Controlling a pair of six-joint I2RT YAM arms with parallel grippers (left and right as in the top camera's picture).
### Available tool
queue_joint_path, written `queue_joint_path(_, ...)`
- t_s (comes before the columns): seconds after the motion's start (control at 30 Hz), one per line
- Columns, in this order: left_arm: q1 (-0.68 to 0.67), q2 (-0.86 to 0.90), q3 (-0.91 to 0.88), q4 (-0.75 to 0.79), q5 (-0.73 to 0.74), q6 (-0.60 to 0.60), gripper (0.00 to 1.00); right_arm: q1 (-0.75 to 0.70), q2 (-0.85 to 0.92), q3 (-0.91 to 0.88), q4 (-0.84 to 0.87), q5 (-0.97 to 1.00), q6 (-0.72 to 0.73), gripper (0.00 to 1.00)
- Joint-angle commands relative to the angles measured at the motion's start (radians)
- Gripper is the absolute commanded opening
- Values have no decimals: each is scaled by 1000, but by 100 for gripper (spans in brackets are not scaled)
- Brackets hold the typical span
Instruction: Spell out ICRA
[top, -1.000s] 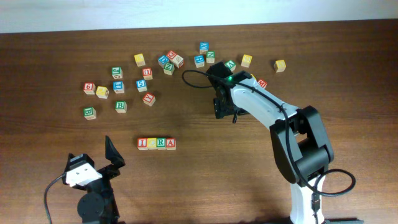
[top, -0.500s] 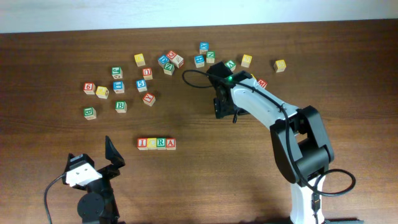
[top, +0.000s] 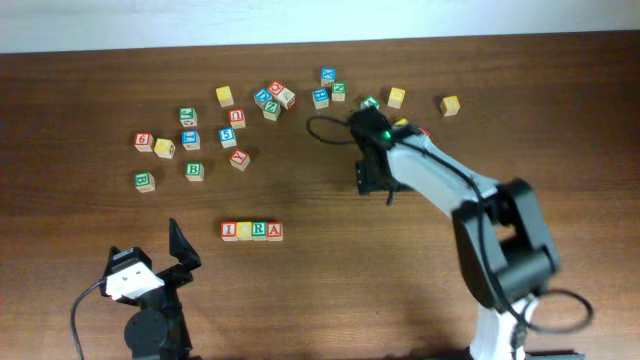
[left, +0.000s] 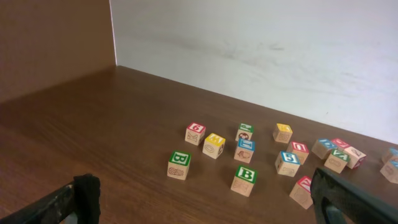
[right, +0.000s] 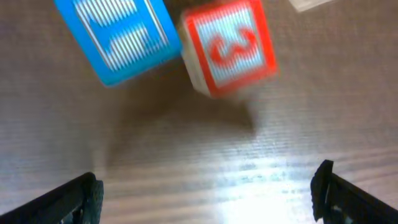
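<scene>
1. The ICRA blocks (top: 251, 231) lie in one straight row, touching side by side, toward the near edge of the worktop (top: 330, 300) and left of its middle.
2. From left to right the row reads: red I block (top: 229, 231), yellow-faced block (top: 244, 231), green R block (top: 259, 231), red A block (top: 274, 231).
3. The left gripper (left: 202, 183) sits by the near left corner with its fingers spread wide and nothing between them. It is near the row but not touching it.
4. The right gripper (right: 208, 177) hangs over the far half of the worktop, right of the middle. Its fingers are wide apart and empty.
5. In the blurred right wrist view, a blue-faced block (right: 118, 37) and a red-framed 3 block (right: 230, 46) lie close together beyond its fingertips.
6. The loose alphabet blocks (top: 235, 118) are scattered along the far edge, well apart from the row. Among them are two green B blocks (left: 180, 165) and a red 6 block (left: 196, 132).
</scene>
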Motion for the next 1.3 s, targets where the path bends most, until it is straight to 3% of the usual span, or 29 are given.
queue_joint_path(0.0,2,-2,-1,-5,-10,20,99,-31,-123,-218,78,11,2,98)
queue_joint_path(0.13,2,-2,-1,-5,-10,20,99,-69,-186,-335,80,11,2,98)
queue_joint_path(0.6,2,-2,-1,-5,-10,20,99,-109,-190,-355,113,11,2,98)
queue_joint_path(1.1,2,-2,-1,-5,-10,20,99,-121,-569,-665,794,11,2,98)
queue_joint_path(1.27,2,-2,-1,-5,-10,20,99,-121,-782,-740,867,11,2,98)
